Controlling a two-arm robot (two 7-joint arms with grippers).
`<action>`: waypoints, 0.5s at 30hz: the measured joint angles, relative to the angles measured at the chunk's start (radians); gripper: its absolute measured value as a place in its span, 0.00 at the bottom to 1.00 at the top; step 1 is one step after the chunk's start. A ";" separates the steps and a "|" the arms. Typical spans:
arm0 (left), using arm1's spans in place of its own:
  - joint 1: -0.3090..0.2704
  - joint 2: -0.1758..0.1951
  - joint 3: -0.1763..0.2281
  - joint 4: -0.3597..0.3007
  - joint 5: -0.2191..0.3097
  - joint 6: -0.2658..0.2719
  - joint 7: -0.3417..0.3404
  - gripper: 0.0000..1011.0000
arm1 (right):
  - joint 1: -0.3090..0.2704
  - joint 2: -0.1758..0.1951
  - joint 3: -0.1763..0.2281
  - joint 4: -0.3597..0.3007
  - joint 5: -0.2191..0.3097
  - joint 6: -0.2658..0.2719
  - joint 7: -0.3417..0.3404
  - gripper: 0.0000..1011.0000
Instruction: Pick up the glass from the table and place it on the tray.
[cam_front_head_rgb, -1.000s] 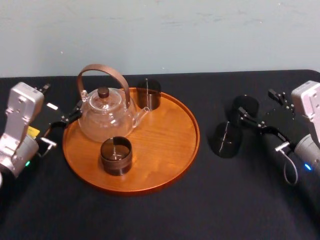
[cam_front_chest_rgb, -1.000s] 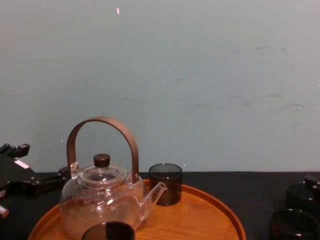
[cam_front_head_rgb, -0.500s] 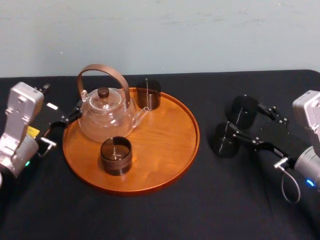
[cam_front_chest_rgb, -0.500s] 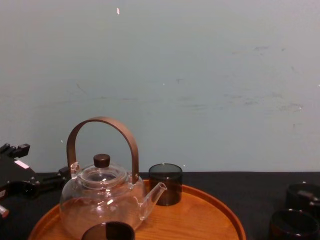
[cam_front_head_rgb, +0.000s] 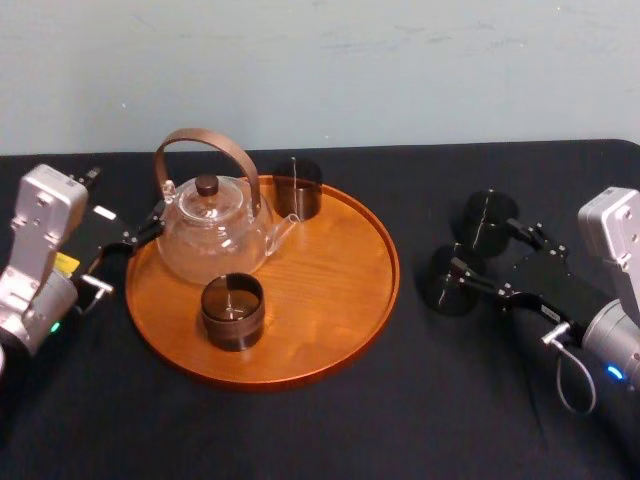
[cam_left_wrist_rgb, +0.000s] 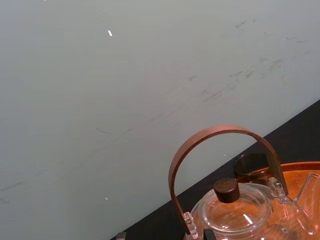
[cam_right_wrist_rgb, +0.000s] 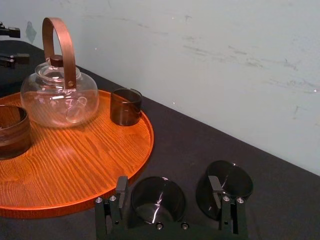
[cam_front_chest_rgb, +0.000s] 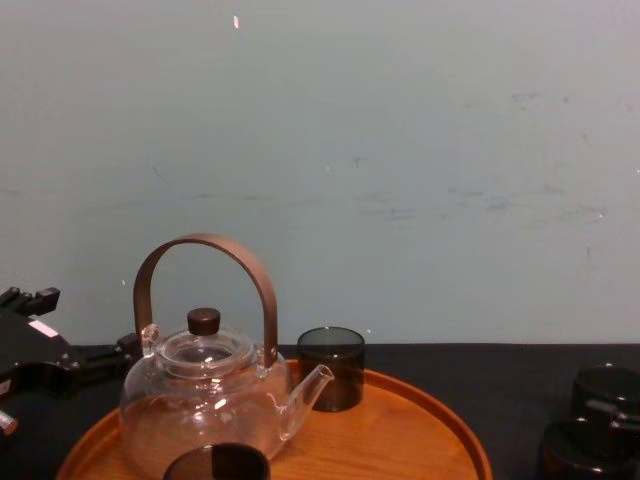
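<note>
The right gripper (cam_right_wrist_rgb: 168, 186) is hovering low over the table (cam_front_head_rgb: 300, 430) on the robot's right, spread wide and holding nothing. The nearer glass (cam_right_wrist_rgb: 157, 200) is standing upright on the table between its 2 fingers, close to the one on the tray side. Whether that finger is touching the wall cannot be told.

This small dark tumbler is probably light, stiff, smooth and breakable. I judge that the best hold is across the round wall at about mid-height, squeezed gently, since a hard pinch risks a crack and a loose one a slip.

The farther glass (cam_right_wrist_rgb: 225, 185) is standing just beside the other finger, so a careless closing could knock it. Both of these glasses are looking empty.

To the left, near the 2 table glasses but apart from them, the round wooden tray (cam_front_head_rgb: 330, 280) is carrying 3 things. At its front a dark glass (cam_front_head_rgb: 232, 311) is standing upright and seemingly empty. Behind it a clear glass teapot (cam_front_head_rgb: 212, 235) with a brown hoop handle is showing no liquid. At the back rim another dark glass (cam_front_head_rgb: 297, 189) is standing empty. Much of the tray's right half is lying bare.

The left gripper (cam_front_head_rgb: 140, 230) is resting parked just beside the tray's left rim.
</note>
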 joint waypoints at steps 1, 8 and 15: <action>0.000 0.000 0.000 0.000 0.000 0.000 0.000 0.99 | 0.000 -0.001 0.001 0.001 -0.001 0.002 0.003 0.99; 0.000 0.000 0.000 0.000 0.000 0.000 0.000 0.99 | -0.002 -0.016 0.007 0.011 -0.006 0.015 0.025 0.99; 0.000 0.000 0.000 0.000 0.000 0.000 0.000 0.99 | -0.007 -0.029 0.017 0.019 -0.012 0.029 0.045 0.99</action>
